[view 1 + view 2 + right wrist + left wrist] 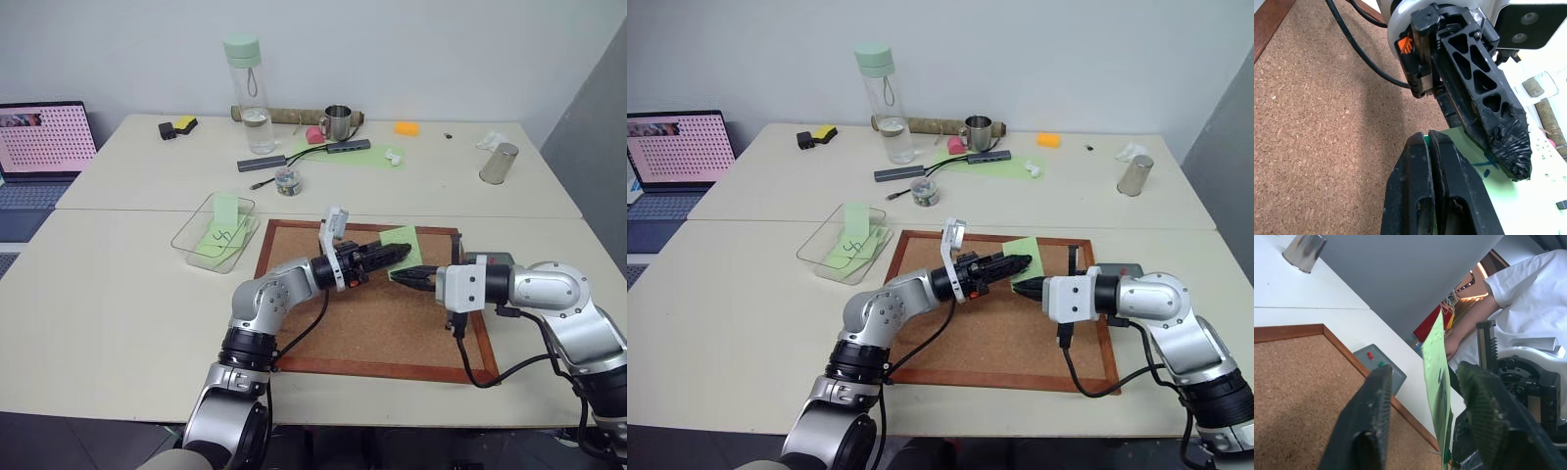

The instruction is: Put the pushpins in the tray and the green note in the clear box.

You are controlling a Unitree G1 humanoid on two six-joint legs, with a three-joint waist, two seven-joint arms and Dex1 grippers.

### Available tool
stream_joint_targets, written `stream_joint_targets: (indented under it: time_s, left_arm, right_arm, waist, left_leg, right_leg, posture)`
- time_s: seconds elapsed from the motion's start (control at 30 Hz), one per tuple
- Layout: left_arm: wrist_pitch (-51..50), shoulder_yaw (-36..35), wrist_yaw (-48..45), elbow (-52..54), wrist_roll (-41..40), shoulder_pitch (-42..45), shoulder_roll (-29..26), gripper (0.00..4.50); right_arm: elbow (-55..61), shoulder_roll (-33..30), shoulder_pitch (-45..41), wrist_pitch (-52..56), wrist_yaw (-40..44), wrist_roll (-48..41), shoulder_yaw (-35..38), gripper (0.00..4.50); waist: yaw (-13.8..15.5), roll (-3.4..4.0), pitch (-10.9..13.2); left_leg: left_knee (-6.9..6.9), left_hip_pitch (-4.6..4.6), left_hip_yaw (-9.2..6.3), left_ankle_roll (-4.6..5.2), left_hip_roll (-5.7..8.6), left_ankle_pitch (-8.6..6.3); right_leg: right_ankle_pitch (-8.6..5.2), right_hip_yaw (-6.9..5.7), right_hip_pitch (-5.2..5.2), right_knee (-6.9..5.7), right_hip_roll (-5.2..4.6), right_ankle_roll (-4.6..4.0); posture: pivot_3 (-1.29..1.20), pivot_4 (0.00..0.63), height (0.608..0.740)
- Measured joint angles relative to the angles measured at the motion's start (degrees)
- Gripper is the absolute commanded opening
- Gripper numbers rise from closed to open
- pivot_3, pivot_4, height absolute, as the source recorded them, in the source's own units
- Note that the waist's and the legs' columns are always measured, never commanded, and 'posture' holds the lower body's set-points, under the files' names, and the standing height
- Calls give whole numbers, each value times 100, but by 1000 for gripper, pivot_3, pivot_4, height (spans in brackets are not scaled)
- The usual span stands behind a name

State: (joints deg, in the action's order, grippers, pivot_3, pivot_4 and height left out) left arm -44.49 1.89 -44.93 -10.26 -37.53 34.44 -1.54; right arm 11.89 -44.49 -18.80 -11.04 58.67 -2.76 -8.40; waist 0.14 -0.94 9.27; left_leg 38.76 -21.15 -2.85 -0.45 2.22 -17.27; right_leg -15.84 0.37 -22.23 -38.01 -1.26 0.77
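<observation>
Right gripper (1432, 142) clamped tight on green note (402, 242) above corkboard (392, 338) far right corner; left gripper (1425, 382) parted, straddling note.

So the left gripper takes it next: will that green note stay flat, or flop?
Probably floppy: the green note is thin paper, pinched at one edge by the shut right gripper. It looks very light. The left gripper straddles it, open.

Looked like an office or lab test bench.
Pale tables (118, 294) pushed together against a plain white wall (411, 49); open laptop (44, 147) at the left edge, USB hub (348, 147) with cables, water bottle (250, 93), metal mug (336, 121), framed corkboard (372, 323) laid flat. Seated person (1528, 308) in white shirt beside the table.
</observation>
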Motion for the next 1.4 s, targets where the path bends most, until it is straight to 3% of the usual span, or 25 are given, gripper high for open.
stream_joint_targets:
  time_s: [0.27, 0.77, 1.1, 1.3, 1.4]
  left_arm:
    - [27, 100, -178, 1, 39, -11, -101, 35]
    - [1146, 313, -42, -611, 887, -9, -102, 35]
    - [1661, 329, 74, -996, 1333, -63, -172, 35]
    - [1643, 459, 31, -171, 1360, -340, -404, 35]
    - [1643, 518, 29, 94, 1384, -382, -501, 35]
  right_arm:
    - [-4, 64, 0, -57, -14, 70, -70, 0]
    - [31, 221, 42, 73, -275, -132, 108, 0]
    - [669, 201, 589, 1726, -825, -1061, 1089, 0]
    - [34, -60, 1017, 3086, -1536, -945, 1825, 0]
    - [-366, 31, 1062, 3566, -1887, -848, 1845, 0]
  waist:
    - [-1, 0, 0]
    - [18, 0, 0]
    - [52, 0, 0]
    - [71, 1, 0]
    - [66, 4, -2]
  left_leg:
    - [0, 0, 0, 0, 0, 0]
    - [0, 0, 0, 0, 1, 0]
    - [0, -5, -2, 3, 1, -2]
    - [0, -7, 0, 4, 1, -2]
    - [-1, -5, 3, 7, 1, -4]
  right_leg:
    - [0, 0, 0, 0, 0, 0]
    - [0, 0, 0, 0, 0, 0]
    - [0, 0, -1, 0, -1, 0]
    - [1, 3, -2, -1, -2, -1]
    - [1, 5, -3, -4, -1, -1]
  posture:
    - [0, 150, 740]
    - [0, 150, 740]
    - [0, 150, 740]
    - [0, 150, 740]
    - [0, 150, 740]
